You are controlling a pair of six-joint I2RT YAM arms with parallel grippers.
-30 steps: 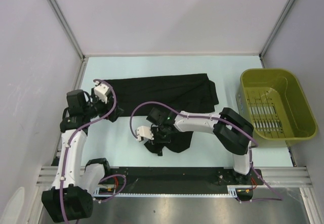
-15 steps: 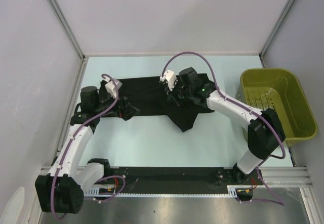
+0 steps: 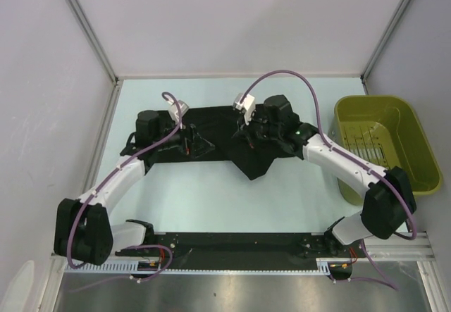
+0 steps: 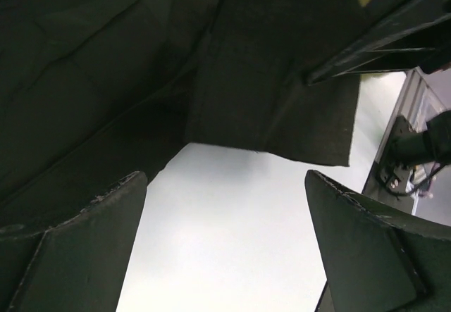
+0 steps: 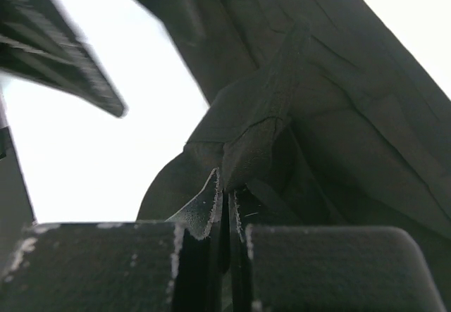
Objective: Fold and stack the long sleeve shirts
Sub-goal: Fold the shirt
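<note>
Now the right claw [image 5: 227,185] pinches the shirt [image 3: 215,120] mid-length, its length lying crosswise; the left claw [image 4: 224,185] gapes, released, nearer its left half.

shirt [image 3: 211,118]: matt soft cloth | basket [image 3: 417,144]: smooth plastic | table [image 3: 211,196]: smooth

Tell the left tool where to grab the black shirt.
Pinch the raised part of the shirt hanging from the right tool, coming level from the left: that cloth hangs in front of the open jaws, and the right tool holds it up.
</note>
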